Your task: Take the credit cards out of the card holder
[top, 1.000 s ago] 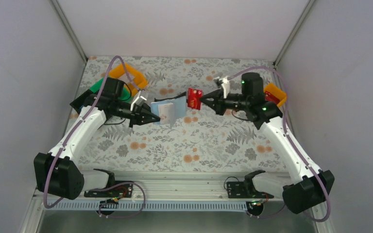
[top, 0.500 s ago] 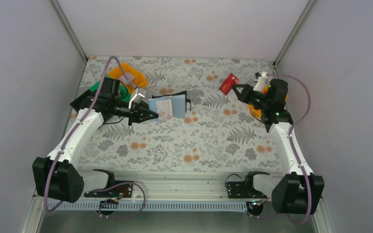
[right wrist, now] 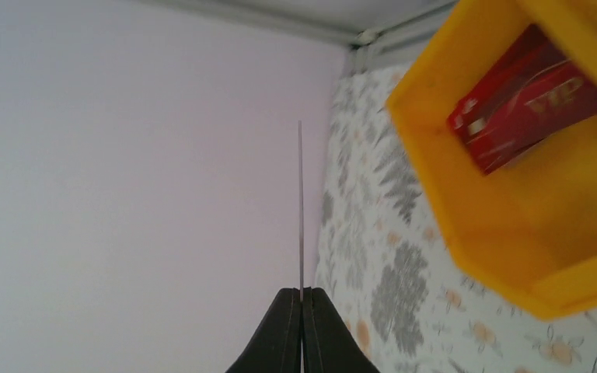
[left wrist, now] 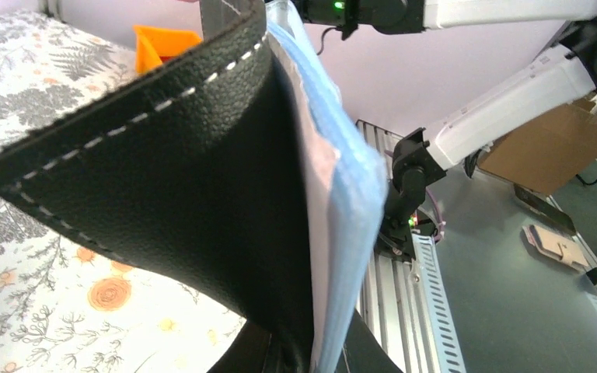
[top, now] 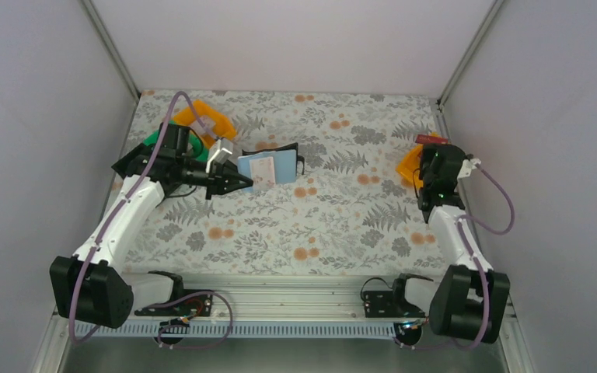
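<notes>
My left gripper (top: 237,181) is shut on the left edge of the card holder (top: 270,167) and holds it open above the table, grey-blue inside up, with a pale card (top: 263,170) in a pocket. In the left wrist view its black outside (left wrist: 163,171) and blue lining (left wrist: 351,194) fill the frame, pinched at my gripper (left wrist: 311,359). My right gripper (top: 429,149) is at the far right, shut on a red credit card (top: 431,139), seen edge-on (right wrist: 301,202) from the wrist. Another red card (right wrist: 530,99) lies in the orange bin (right wrist: 466,225). No teal card shows.
The orange bin (top: 409,165) sits by the right wall under my right gripper. A second orange bin (top: 206,120) and a green bin (top: 153,140) stand at the back left behind my left arm. The metal rail runs along the near edge.
My right arm has swung from the table's middle to the right wall, carrying the red card over the orange bin. My left gripper has kept the card holder almost still.
</notes>
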You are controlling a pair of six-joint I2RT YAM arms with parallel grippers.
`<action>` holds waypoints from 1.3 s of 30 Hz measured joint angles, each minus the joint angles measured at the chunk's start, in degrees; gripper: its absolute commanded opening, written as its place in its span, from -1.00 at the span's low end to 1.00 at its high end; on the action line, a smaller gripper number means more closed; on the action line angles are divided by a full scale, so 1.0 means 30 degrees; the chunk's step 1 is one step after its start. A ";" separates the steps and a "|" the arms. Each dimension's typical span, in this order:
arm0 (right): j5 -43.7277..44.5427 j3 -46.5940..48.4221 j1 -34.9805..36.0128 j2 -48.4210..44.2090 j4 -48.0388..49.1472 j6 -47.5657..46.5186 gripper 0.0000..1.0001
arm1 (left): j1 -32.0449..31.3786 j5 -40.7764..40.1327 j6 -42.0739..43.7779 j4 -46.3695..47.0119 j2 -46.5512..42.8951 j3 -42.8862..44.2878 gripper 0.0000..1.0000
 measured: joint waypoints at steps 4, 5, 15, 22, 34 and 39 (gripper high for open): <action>0.0954 0.0590 -0.0925 0.2543 0.0466 0.2667 -0.92 | 0.0000 0.0153 0.0189 -0.0459 0.0328 0.0182 -0.95; 0.0998 0.0933 -0.1129 0.3490 0.0444 0.3373 -0.92 | 0.0000 0.0168 0.0233 -0.0583 0.0423 0.0226 -0.95; 0.1596 0.3665 -0.2419 0.7191 0.0058 0.6696 -0.92 | 0.0000 0.0313 0.0590 -0.1086 0.1137 0.0568 -0.95; 0.1275 0.5042 -0.2863 0.9173 -0.1100 0.7482 -0.92 | 0.0000 0.0306 0.0627 -0.1173 0.1792 0.0809 -0.95; 0.0627 0.6375 -0.3111 1.2036 -0.1938 0.7919 -0.92 | 0.0000 0.0379 0.0641 -0.1260 0.2361 0.1042 -0.95; 0.0794 0.7002 -0.3133 1.2604 -0.2025 0.7635 -0.92 | 0.0000 0.0459 0.0714 -0.1399 0.2484 0.1115 -0.95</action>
